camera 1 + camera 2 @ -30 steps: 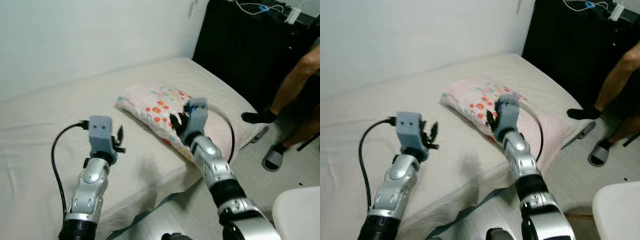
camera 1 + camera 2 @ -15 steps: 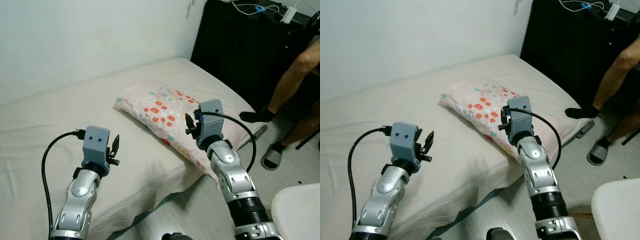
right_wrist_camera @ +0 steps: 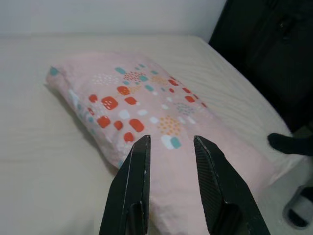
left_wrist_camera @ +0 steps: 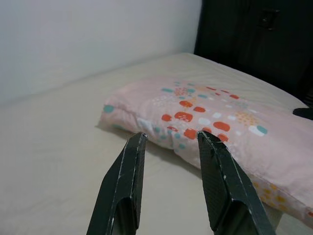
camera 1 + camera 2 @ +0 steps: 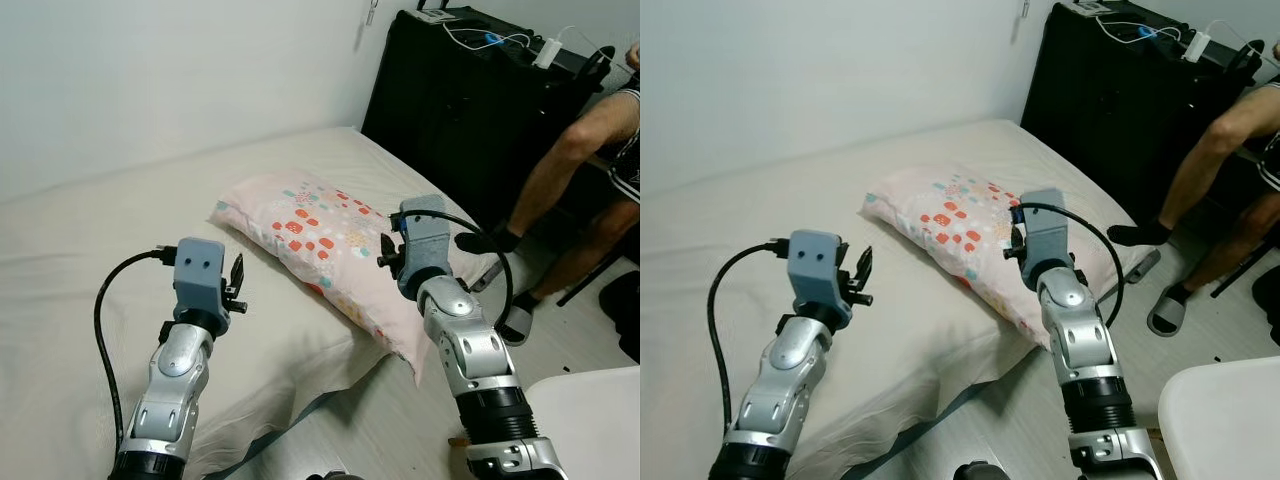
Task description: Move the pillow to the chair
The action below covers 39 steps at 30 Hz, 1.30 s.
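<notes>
Pillow (image 5: 330, 240) flat on bed (image 5: 90, 250), right gripper (image 3: 171, 147) withdrawn from it, left gripper (image 4: 168, 147) alongside, both jaws parted, empty

The pink patterned fabric pillow (image 5: 330, 236) is the landmark — it lies on the beige sheeted bed (image 5: 90, 240), toward the bed's right edge, one end hanging past that edge. Left of the pillow, apart from it and above the sheet, hangs the left gripper (image 4: 168, 139), fingers parted and aimed at the pillow's near-left end. At the pillow's right side the right gripper (image 3: 171, 141) hovers over it, fingers parted. Behind and right of the pillow stands a black cabinet (image 5: 470, 100) against the white wall (image 5: 150, 70). Right of the pillow, beyond the bed's edge, a person's legs (image 5: 560, 190) reach the floor — a white rounded chair corner (image 5: 1225, 420) sits nearer, right of the pillow's hanging end.
</notes>
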{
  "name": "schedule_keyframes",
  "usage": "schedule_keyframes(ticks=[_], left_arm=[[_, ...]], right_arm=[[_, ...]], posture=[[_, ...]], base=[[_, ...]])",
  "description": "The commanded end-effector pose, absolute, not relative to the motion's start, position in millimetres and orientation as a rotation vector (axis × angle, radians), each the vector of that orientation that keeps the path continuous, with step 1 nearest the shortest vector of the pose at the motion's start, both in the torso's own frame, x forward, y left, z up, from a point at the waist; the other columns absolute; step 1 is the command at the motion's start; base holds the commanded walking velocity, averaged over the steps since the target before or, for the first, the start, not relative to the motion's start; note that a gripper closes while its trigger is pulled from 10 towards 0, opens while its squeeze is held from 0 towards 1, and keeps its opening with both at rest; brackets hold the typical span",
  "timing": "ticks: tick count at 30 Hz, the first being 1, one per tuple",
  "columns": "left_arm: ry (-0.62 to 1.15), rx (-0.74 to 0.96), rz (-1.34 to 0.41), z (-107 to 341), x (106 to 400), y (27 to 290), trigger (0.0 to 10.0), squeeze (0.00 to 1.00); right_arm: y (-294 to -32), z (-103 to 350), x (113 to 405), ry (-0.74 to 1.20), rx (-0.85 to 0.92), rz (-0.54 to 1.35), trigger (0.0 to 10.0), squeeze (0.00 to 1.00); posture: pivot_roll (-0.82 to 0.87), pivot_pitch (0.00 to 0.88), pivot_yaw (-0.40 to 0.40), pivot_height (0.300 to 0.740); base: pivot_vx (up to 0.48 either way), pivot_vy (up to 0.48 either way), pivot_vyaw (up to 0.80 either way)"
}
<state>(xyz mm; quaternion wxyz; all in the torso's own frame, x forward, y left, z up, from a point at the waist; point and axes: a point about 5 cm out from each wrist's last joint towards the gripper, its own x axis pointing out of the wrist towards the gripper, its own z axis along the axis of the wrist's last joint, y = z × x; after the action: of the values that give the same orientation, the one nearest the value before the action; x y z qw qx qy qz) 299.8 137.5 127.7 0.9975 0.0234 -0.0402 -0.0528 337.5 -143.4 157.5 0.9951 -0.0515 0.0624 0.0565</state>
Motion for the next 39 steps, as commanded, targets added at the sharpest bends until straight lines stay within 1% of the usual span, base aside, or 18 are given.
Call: schedule_keyframes(ticks=[1, 2, 3, 4, 5, 7, 9, 12, 13, 14, 16, 22, 25, 31, 33, 35, 39], left_arm=[[-0.079, 0.046, -0.136, 128.8, 303.6, 131.2, 10.0, 0.00], [-0.077, 0.031, -0.152, 130.8, 306.7, 130.0, 10.0, 0.00], [-0.077, 0.031, -0.152, 130.8, 306.7, 130.0, 10.0, 0.00], [-0.070, 0.013, -0.168, 131.6, 308.9, 129.8, 10.0, 0.00], [-0.066, 0.001, -0.177, 132.0, 310.1, 130.0, 10.0, 0.00], [-0.060, 0.025, -0.212, 132.2, 310.8, 129.6, 10.0, 0.00], [-0.060, 0.041, -0.229, 132.3, 310.4, 129.2, 10.0, 0.00], [-0.061, 0.043, -0.225, 132.7, 309.9, 130.1, 10.0, 0.00], [-0.059, 0.054, -0.229, 131.8, 308.6, 130.8, 10.0, 0.00], [-0.059, 0.054, -0.229, 131.8, 308.6, 130.8, 10.0, 0.00], [-0.055, 0.065, -0.219, 129.9, 305.8, 133.5, 10.0, 0.00], [-0.054, 0.063, -0.185, 129.9, 307.7, 136.8, 10.0, 0.00], [-0.055, 0.058, -0.179, 129.0, 307.2, 136.7, 10.0, 0.00], [-0.056, 0.045, -0.161, 127.8, 304.5, 138.9, 10.0, 0.00], [-0.059, 0.040, -0.152, 128.2, 302.7, 139.5, 10.0, 0.00], [-0.059, 0.040, -0.152, 128.2, 302.7, 139.5, 10.0, 0.00], [-0.061, 0.035, -0.156, 127.4, 301.1, 137.5, 10.0, 0.00]], right_arm=[[-147.3, 162.2, 335.9, 0.105, -0.056, 0.082, 10.0, 0.00], [-149.1, 165.1, 335.9, 0.080, -0.051, 0.048, 10.0, 0.00], [-149.1, 165.1, 335.9, 0.080, -0.051, 0.048, 10.0, 0.00], [-150.9, 167.8, 336.4, 0.046, -0.048, 0.017, 10.0, 0.00], [-151.7, 169.7, 336.8, 0.024, -0.046, -0.001, 10.0, 0.00], [-152.1, 166.4, 338.9, 0.048, 0.003, -0.032, 10.0, 0.00], [-151.4, 163.1, 339.4, 0.079, 0.035, -0.039, 10.0, 0.00], [-148.7, 163.0, 338.6, 0.066, 0.073, -0.017, 10.0, 0.00], [-146.3, 163.7, 337.9, 0.047, 0.043, 0.002, 10.0, 0.00], [-146.3, 163.7, 337.9, 0.047, 0.043, 0.002, 10.0, 0.00], [-136.4, 156.8, 335.2, 0.082, 0.004, 0.089, 10.0, 0.00], [-130.6, 145.5, 336.6, 0.156, -0.016, 0.113, 10.0, 0.00], [-129.8, 143.9, 336.5, 0.154, -0.037, 0.116, 10.0, 0.00], [-130.8, 138.8, 333.4, 0.178, -0.025, 0.120, 10.0, 0.00], [-131.2, 136.6, 331.0, 0.190, -0.018, 0.131, 10.0, 0.00], [-131.2, 136.6, 331.0, 0.190, -0.018, 0.131, 10.0, 0.00], [-131.8, 135.5, 329.3, 0.184, -0.008, 0.141, 10.0, 0.00]], posture=[[-0.06, 0.047, -0.048, 0.694], [-0.05, 0.052, 0.005, 0.694], [-0.05, 0.052, 0.005, 0.694], [-0.05, 0.055, 0.034, 0.694], [-0.05, 0.056, 0.040, 0.694], [-0.03, 0.062, 0.059, 0.694], [-0.03, 0.062, 0.058, 0.694], [-0.03, 0.065, 0.049, 0.694], [-0.03, 0.071, 0.028, 0.694], [-0.03, 0.071, 0.028, 0.694], [-0.02, 0.088, -0.005, 0.694], [-0.03, 0.107, -0.020, 0.694], [-0.03, 0.116, -0.026, 0.694], [-0.03, 0.120, -0.044, 0.694], [-0.03, 0.113, -0.048, 0.684], [-0.03, 0.113, -0.048, 0.684], [-0.03, 0.099, -0.047, 0.657]], base=[[0.000, 0.000, 0.00], [0.000, 0.000, 0.00], [0.000, 0.000, 0.00], [0.000, 0.000, 0.00], [0.000, 0.000, 0.00], [0.000, 0.000, 0.00], [0.000, 0.000, 0.00], [0.000, 0.000, 0.00], [0.000, 0.000, 0.00], [0.000, 0.000, 0.00], [0.000, 0.000, 0.00], [0.000, 0.000, 0.00], [0.000, 0.000, 0.00], [0.000, 0.000, 0.00], [0.000, 0.000, 0.00], [0.000, 0.000, 0.00], [0.000, 0.000, 0.00]])
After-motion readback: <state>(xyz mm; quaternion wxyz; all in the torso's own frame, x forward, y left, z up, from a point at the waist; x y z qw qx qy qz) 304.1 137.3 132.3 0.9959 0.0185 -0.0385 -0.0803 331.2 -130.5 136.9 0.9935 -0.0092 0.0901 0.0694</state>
